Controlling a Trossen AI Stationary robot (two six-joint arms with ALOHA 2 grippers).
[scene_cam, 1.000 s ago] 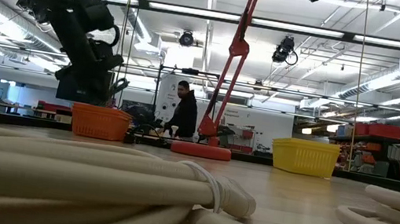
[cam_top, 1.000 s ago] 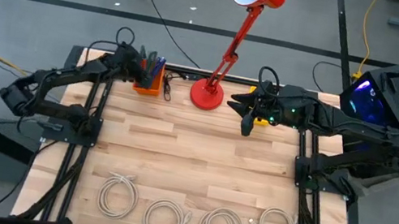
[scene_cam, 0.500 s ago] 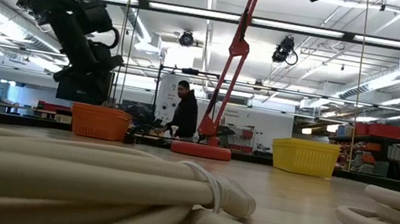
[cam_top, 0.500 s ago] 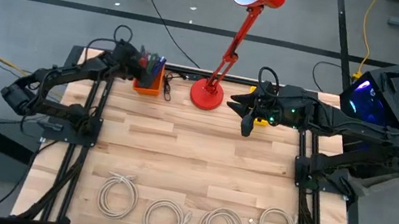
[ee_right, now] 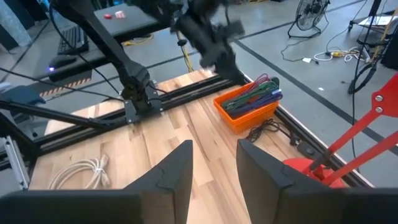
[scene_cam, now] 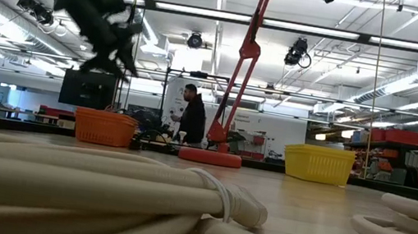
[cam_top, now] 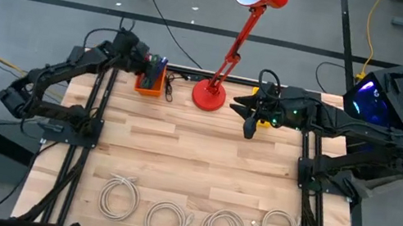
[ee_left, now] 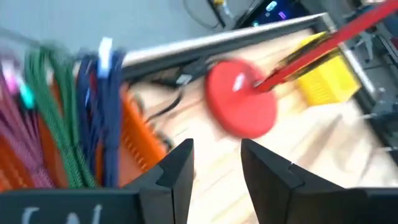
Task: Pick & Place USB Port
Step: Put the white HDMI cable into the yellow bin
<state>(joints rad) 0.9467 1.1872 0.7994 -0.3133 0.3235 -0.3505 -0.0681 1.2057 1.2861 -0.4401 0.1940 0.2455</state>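
Landmark: a red desk lamp (cam_top: 214, 90) stands with its round base at the far middle of the wooden table (cam_top: 193, 161); every place below is given from that base.
Left gripper: the left gripper (cam_top: 138, 58) hangs in the air to the left of the lamp base, above the far-left side of the orange basket (cam_top: 150, 81). In the left wrist view its two dark fingers (ee_left: 177, 168) stand apart with bare table showing between them; nothing is held and nothing is touched.
Orange basket: it sits on the table just left of the lamp base, near the table's far edge, and is filled with bundled USB cables (ee_left: 74, 118) in green, blue, red and pink, lying lengthwise.
Right gripper: the right gripper (cam_top: 249, 126) waits just right of the lamp base, above the table. Its fingers (ee_right: 177, 171) are parted in the right wrist view, with only wood seen in the gap; it grips nothing.
Yellow basket: a yellow basket (scene_cam: 318, 163) sits right of the lamp base, mostly hidden under the right arm from above.
White cables: four coiled white cables (cam_top: 195, 220) lie in a row along the near edge of the table, well apart from the lamp base.
Room: a person (scene_cam: 190, 116) stands beyond the table, behind the lamp.
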